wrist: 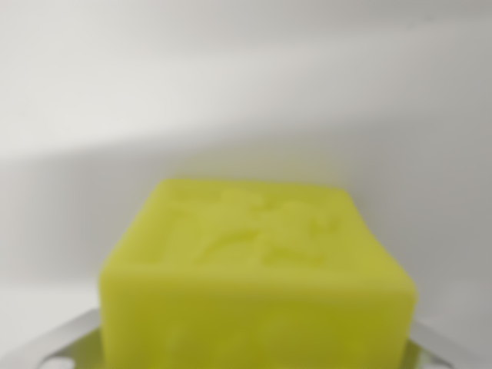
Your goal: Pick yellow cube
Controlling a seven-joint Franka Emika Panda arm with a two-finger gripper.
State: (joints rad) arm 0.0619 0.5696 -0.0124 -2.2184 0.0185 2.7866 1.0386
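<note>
The yellow cube (257, 269) fills the lower middle of the wrist view, very close and blurred, with faint raised marks on its top face. Its bottom is cut off by the picture's lower edge. My gripper (257, 350) straddles it. One metal finger (65, 338) shows at the wrist view's left lower corner and the other finger (450, 346) at the right lower corner. Both meet the cube's sides with no gap showing. The fingertips themselves are hidden behind the cube.
A plain white surface (246, 92) lies behind and around the cube, with a soft grey shadow band across its middle. No other object is in view.
</note>
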